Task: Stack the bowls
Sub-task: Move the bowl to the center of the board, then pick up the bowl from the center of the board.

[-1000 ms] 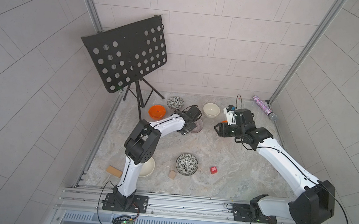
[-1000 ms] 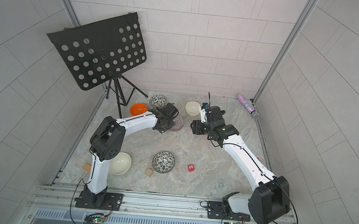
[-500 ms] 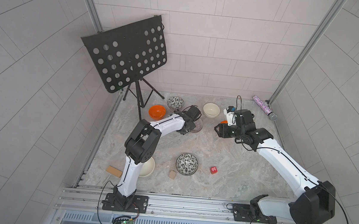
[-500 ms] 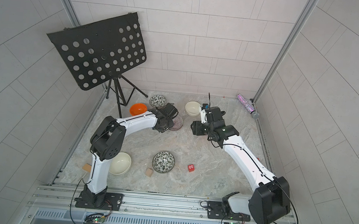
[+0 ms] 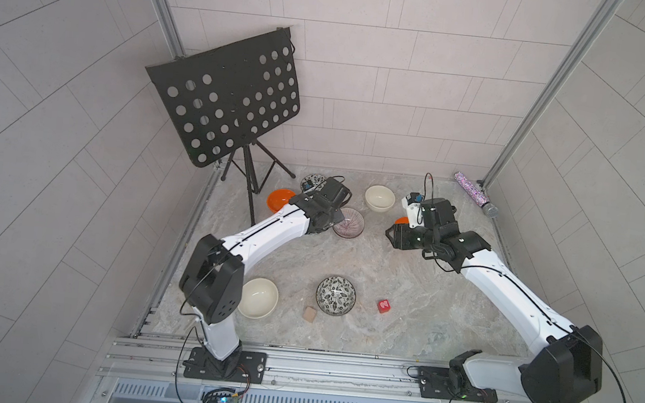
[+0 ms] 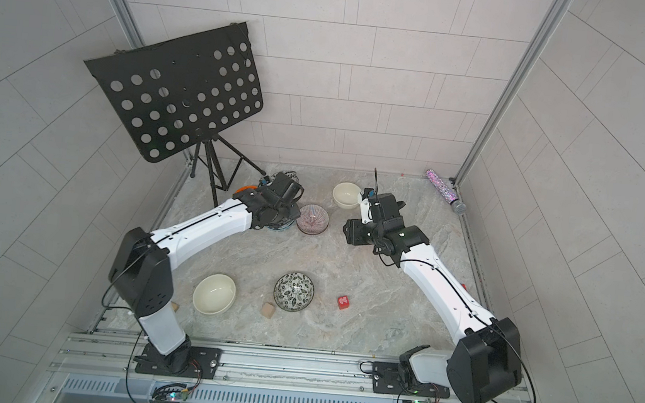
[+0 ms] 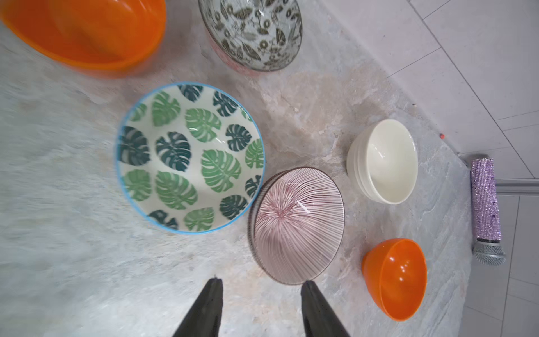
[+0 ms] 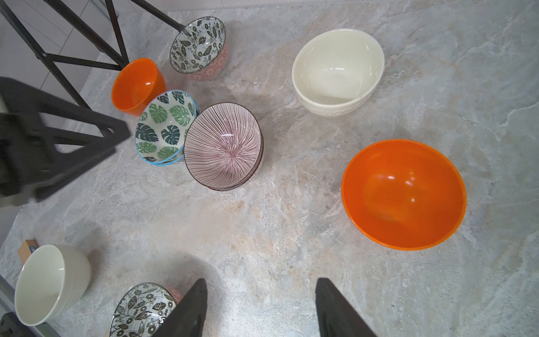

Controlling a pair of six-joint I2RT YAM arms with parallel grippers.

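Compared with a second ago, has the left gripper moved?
Yes. In a top view the left gripper has drawn back from the purple striped bowl toward the music stand's leg, uncovering most of the bowl; its jaws now stand apart.

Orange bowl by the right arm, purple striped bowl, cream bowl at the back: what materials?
The orange bowl: probably plastic, glossy; uniform colour, thin rim. The striped bowl: likely glazed ceramic; fine painted lines, sharp glints. The cream bowl: likely glazed ceramic; thick wall, embossed band outside.
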